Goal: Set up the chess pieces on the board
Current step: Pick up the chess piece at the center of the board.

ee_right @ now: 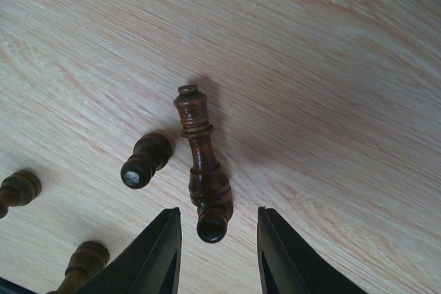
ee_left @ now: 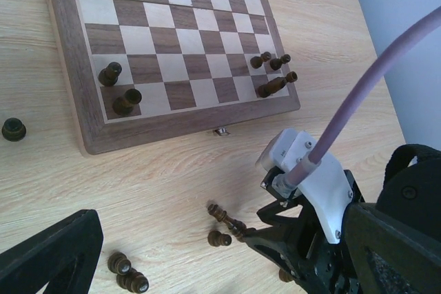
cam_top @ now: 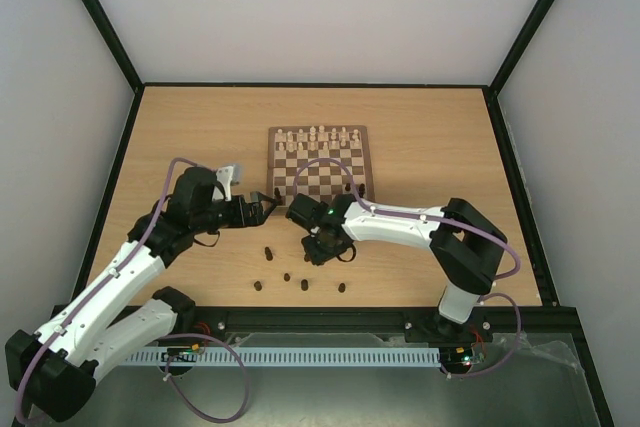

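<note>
The board (cam_top: 305,182) lies on the desk (cam_top: 440,147), with two rows of other pieces (cam_top: 318,137) standing along its far edge. Along its near edge, a few chess pieces (ee_left: 273,87) cluster at the right corner and two are at the left. More lie scattered on the desk before the board. One lies between the fingers of the right hand (ee_right: 218,218), another just beside it. The left hand (cam_top: 268,209) is by the board's near left corner.
</note>
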Available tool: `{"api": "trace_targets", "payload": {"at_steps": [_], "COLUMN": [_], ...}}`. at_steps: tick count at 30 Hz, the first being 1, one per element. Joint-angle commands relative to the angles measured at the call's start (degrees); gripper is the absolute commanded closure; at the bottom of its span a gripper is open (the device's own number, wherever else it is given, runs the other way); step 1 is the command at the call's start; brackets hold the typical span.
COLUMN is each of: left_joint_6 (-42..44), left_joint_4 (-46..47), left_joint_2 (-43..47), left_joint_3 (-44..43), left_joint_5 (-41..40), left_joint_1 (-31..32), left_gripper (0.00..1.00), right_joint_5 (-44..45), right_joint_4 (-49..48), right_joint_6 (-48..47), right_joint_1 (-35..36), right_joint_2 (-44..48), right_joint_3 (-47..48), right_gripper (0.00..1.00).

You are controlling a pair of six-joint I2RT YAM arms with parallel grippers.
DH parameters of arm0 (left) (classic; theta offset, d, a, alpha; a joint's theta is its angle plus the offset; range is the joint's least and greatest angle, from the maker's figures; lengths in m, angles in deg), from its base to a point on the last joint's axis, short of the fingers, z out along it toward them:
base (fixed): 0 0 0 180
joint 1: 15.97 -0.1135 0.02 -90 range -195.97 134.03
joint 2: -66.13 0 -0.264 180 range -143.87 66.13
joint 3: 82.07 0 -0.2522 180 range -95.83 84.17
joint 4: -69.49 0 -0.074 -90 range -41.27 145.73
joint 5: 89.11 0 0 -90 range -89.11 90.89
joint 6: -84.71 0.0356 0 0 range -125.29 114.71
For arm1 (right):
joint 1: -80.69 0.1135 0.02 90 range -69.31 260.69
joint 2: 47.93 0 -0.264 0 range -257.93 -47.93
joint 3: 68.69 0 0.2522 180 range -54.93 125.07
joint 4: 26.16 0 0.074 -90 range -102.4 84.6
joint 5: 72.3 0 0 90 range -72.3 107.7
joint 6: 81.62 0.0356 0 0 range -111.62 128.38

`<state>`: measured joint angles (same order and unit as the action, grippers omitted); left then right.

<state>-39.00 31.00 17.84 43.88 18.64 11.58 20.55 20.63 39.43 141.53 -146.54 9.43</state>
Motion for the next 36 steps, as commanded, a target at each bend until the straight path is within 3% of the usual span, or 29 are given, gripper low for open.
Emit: {"api": "trace_targets", "payload": {"at_steps": [1,9,15,36], "left_joint_6": [-0.07,-0.01,-0.10,-0.86], "left_joint_4": [0.56,0.54,0.64,3.94], "left_joint_2": [0.48,0.57,0.49,-0.49], "left_joint_3": [0.86,0.93,0.92,3.33], "left_joint_5": [0.10,0.04,0.32,6.54], "left_joint_1": [-0.32,-0.44,-0.41,-0.32], "left_gripper": [0.00,0.01,0.00,0.01], "right_joint_5": [0.40,0.40,1.02,8.17], "right_joint_4": [0.71,0.39,0.58,1.40], "right_joint_6": [0.94,1.12,1.12,0.42], "right_joint_1": [0.43,0.42,0.47,-1.37], "right_joint_2": [-1.57,-2.45,-2.31,8.22], "right_joint_3": [-0.90,-1.67,-2.21,-3.64], "right_gripper": [0.71,0.78,0.90,0.91]}}
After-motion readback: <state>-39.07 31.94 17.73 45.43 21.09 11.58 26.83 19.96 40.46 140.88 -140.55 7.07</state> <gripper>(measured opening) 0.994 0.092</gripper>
